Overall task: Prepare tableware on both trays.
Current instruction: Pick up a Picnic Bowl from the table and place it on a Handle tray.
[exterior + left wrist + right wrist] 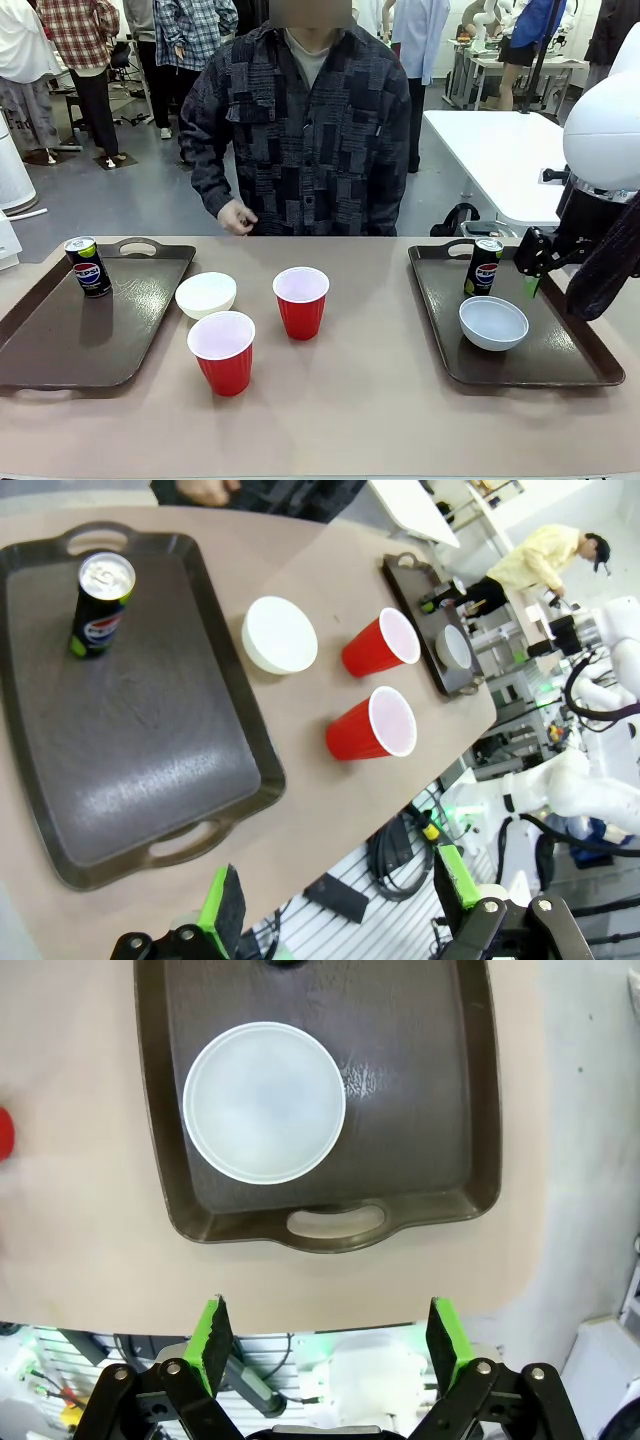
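Left claw [337, 892] wide open, empty; right claw [329, 1343] wide open, empty, near tray [420, 1110] holding bowl [264, 1102]

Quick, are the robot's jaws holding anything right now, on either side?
Left gripper: jaws open, holding nothing.
Right gripper: jaws open, holding nothing.

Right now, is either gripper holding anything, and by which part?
Nothing is held: the left gripper and the right gripper both stand open and empty.
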Action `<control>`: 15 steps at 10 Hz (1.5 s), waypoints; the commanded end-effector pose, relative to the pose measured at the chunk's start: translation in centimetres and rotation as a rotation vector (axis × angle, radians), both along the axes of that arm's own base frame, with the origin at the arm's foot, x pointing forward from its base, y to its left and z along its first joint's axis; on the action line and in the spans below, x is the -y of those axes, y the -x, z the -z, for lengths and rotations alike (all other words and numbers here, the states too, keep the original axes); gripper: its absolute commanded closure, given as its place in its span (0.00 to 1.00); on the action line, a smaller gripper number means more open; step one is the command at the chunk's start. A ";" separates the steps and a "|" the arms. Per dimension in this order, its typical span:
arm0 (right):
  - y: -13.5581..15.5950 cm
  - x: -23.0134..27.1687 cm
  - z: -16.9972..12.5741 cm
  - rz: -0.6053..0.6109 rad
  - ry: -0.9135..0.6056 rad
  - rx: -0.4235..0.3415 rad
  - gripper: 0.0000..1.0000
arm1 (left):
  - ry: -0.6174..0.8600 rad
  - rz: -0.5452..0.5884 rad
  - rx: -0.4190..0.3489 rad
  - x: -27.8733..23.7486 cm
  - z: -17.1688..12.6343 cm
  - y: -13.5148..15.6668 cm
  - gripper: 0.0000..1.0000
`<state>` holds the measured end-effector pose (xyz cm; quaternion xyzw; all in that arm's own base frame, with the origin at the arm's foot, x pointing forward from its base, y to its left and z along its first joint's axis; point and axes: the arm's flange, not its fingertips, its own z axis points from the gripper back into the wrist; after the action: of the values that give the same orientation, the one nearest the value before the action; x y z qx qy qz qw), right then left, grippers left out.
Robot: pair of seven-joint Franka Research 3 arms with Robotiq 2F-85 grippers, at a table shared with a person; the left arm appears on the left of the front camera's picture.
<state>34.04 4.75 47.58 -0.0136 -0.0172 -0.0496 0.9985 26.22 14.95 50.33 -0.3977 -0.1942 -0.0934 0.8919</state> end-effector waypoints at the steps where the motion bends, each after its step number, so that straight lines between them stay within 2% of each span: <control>1: -0.3 0.2 0.5 -0.011 -0.004 -0.013 0.00 | 0.017 0.013 0.023 -0.1 0.0 0.0 0.00; 6: -0.3 0.2 0.5 -0.011 -0.004 -0.013 0.00 | 0.017 0.013 0.023 -0.1 0.0 0.0 0.00; 8: -0.2 0.0 0.4 0.000 0.000 -0.012 0.00 | 0.000 0.000 0.000 0.0 0.0 0.0 0.00; 9: -0.2 0.2 0.4 -0.027 -0.047 -0.021 0.00 | -0.008 -0.016 -0.010 0.4 -0.5 -0.1 0.00; 11: -0.6 1.5 0.1 -0.095 -0.277 -0.022 0.00 | -0.240 -0.063 -0.029 3.2 -4.2 -1.2 0.00; 12: -0.6 2.6 0.1 -0.131 -0.457 -0.045 0.00 | -0.307 -0.067 -0.002 4.8 -6.4 -1.6 0.00; 13: -0.2 4.7 0.0 -0.130 -0.599 -0.025 0.00 | -0.372 -0.045 0.031 6.9 -8.4 -1.8 0.00; 15: 1.2 10.6 -1.2 -0.142 -0.662 0.036 0.00 | -0.505 0.025 0.036 11.1 -10.4 -1.7 0.00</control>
<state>33.57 -3.10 48.15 0.2906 -0.0250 0.0049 0.9565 27.77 4.89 60.92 -0.1928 -0.1975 -0.1446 0.9502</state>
